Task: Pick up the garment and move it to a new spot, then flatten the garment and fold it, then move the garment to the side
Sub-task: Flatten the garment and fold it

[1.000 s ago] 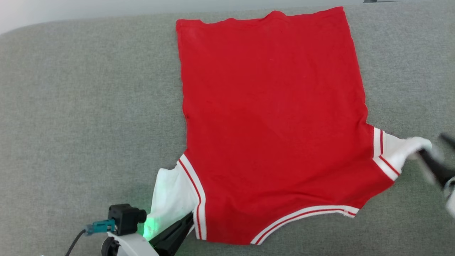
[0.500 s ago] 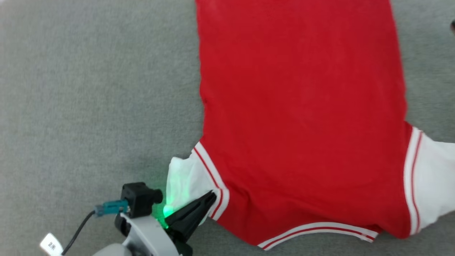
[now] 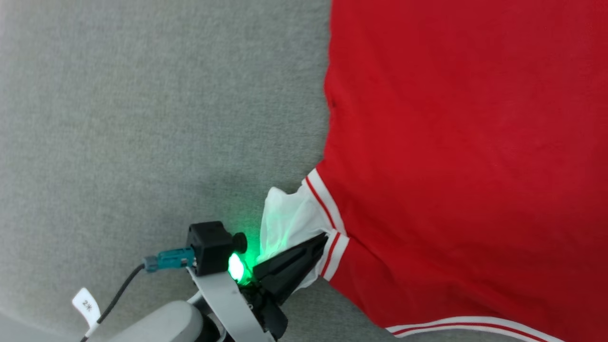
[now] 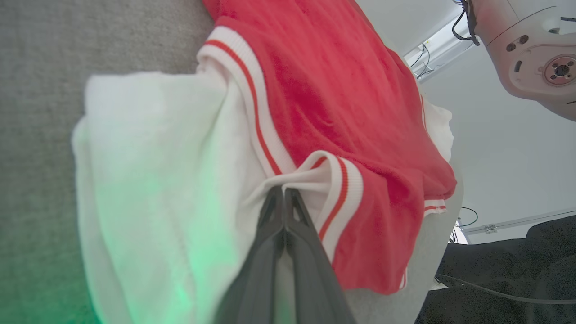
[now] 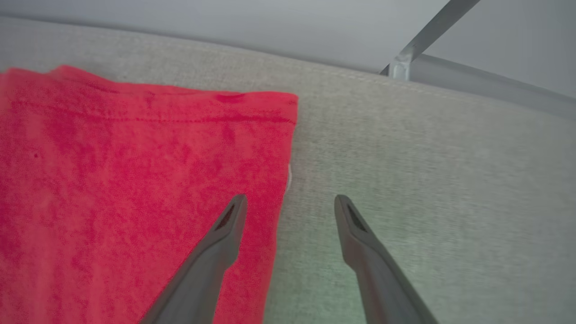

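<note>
head view: garment (image 3: 451, 142) is spread flat on grey surface (image 3: 142, 118); its white sleeve (image 3: 285, 218) is pinched by left gripper (image 3: 324, 239) next to the striped trim (image 3: 327, 199).
left wrist view: jaws are seen pressed together w/ sleeve fabric clamped btwn.
right wrist view: right gripper (image 5: 290, 200) is splayed wide over the garment's edge, nothing gripped.

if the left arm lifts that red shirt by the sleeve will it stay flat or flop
Probably floppy: the red jersey-style shirt with white sleeves bunches and creases where the left end effector is shut on the sleeve. It looks thin and light, so it would likely drape and drag across the grey fabric surface.
</note>
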Motion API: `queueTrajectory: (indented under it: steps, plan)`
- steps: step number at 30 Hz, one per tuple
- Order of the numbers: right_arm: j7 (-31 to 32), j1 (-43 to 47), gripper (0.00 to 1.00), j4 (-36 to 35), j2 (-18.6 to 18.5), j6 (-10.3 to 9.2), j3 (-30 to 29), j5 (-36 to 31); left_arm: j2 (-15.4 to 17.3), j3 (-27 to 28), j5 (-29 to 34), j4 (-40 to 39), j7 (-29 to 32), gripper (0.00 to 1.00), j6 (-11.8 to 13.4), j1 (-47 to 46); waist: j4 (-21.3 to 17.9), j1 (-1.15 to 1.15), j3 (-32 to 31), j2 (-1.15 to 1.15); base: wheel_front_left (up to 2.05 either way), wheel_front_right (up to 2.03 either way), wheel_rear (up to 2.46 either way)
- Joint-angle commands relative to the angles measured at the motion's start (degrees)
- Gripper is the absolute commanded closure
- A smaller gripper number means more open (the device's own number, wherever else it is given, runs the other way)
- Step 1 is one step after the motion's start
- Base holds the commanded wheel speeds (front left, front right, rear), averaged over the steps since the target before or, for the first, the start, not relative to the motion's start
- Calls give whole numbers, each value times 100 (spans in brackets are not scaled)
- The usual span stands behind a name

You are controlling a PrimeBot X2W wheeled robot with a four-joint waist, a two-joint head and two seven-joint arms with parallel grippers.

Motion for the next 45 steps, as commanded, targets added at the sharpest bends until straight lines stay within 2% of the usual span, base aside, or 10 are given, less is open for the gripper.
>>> queueTrajectory:
  steps: [1,8,9,11,12,20,26,34,39,45]
  plan:
    - [50,-185,0,224,62,-9,24,-81,-34,-53,6,291,11,100,-3,-61,456,0,506,0,0,0,0]
    - [185,-208,0,767,196,-8,184,-155,-59,-133,-29,469,-68,100,-11,-187,462,0,561,0,0,0,0]
    - [191,-183,34,832,199,-7,210,-134,-51,-144,-44,492,-88,100,-7,-205,450,0,548,0,0,0,0]
    - [162,-151,90,926,172,-7,241,-94,-30,-164,-67,530,-131,100,-14,-242,422,0,511,0,0,0,0]
    - [124,-139,100,965,147,-7,218,-76,-20,-164,-77,541,-156,100,-10,-257,404,0,486,0,0,0,0]
    - [-324,112,100,1049,70,-10,59,151,79,-75,-255,605,-354,100,-21,-360,179,0,237,0,0,0,0]
    - [-828,612,100,546,-55,-10,445,723,170,232,-347,666,-589,100,-23,-307,-43,0,-183,0,0,0,0]
    - [-878,2259,100,-1072,-867,-10,851,1897,262,349,-395,539,-686,100,69,100,-472,0,-1015,0,0,0,0]
    - [-576,3774,100,-2192,-1393,-9,527,2522,400,341,-465,456,-671,100,171,342,-724,0,-1434,0,0,0,0]
    - [-141,5686,100,-3411,-1426,-9,-143,2883,508,310,-502,356,-617,100,310,525,-981,0,-1730,0,0,0,0]
